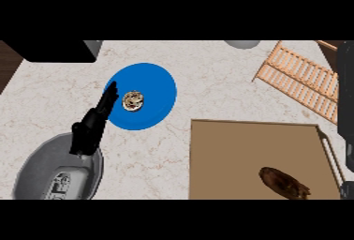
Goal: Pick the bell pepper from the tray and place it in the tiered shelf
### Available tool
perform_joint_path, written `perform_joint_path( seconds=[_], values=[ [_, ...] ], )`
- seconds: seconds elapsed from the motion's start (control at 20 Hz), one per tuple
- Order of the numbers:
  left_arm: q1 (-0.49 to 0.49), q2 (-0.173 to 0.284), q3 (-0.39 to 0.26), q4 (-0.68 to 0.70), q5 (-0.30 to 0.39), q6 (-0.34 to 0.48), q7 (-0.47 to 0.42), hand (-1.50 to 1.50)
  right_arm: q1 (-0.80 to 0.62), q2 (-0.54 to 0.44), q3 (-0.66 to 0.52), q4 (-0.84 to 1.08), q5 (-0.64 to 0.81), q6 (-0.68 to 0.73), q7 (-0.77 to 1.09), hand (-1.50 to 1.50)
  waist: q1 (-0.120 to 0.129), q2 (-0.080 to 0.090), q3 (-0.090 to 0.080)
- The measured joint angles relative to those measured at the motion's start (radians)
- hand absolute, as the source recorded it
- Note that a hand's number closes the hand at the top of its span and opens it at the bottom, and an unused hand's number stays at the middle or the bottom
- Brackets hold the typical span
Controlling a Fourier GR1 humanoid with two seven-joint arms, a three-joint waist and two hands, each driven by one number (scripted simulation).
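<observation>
A brown tray (228,159) lies on the counter at the lower right. On its near right part sits a dark brown lumpy object (283,183), the only thing on the tray; I cannot make out a bell pepper's shape in it. The wooden slatted tiered shelf (301,77) stands tilted at the upper right. My left hand (93,124) shows at the left, open with straight fingers pointing up, its tips over the left rim of a blue plate (155,84). It holds nothing. My right hand shows only in part, at the right edge.
On the blue plate lies a small round speckled item (133,101). A black box (59,50) stands at the upper left and a grey round object (242,43) at the top edge. My dark right arm (346,70) runs along the right edge.
</observation>
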Motion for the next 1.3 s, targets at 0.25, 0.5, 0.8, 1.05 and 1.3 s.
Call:
perform_joint_path(
  seconds=[0.25,0.5,0.8,1.05,1.3],
  values=[
    [-0.005,0.009,0.010,0.011,0.003,-0.008,-0.002,0.00,0.012,-0.027,-0.031,0.053,-0.083,-0.122,-0.055,1.50,0.000,0.000,0.000],
    [0.014,0.000,-0.005,-0.012,-0.010,-0.001,0.003,0.00,0.046,-0.066,-0.051,0.097,-0.158,-0.200,-0.112,1.50,-0.001,-0.001,-0.001],
    [0.018,-0.003,0.000,-0.011,-0.010,0.005,0.002,0.00,0.097,-0.085,-0.076,0.090,0.006,-0.111,0.053,-1.50,-0.008,-0.004,-0.002],
    [0.018,0.006,0.007,-0.022,-0.007,-0.001,0.009,0.00,0.167,-0.051,-0.076,-0.019,0.030,-0.091,0.105,-1.50,-0.011,-0.005,-0.001],
    [0.020,0.010,0.012,-0.025,0.002,-0.014,0.013,0.00,0.174,-0.042,-0.097,-0.077,-0.031,-0.124,0.097,-1.50,-0.008,-0.004,-0.001]
  ],
)
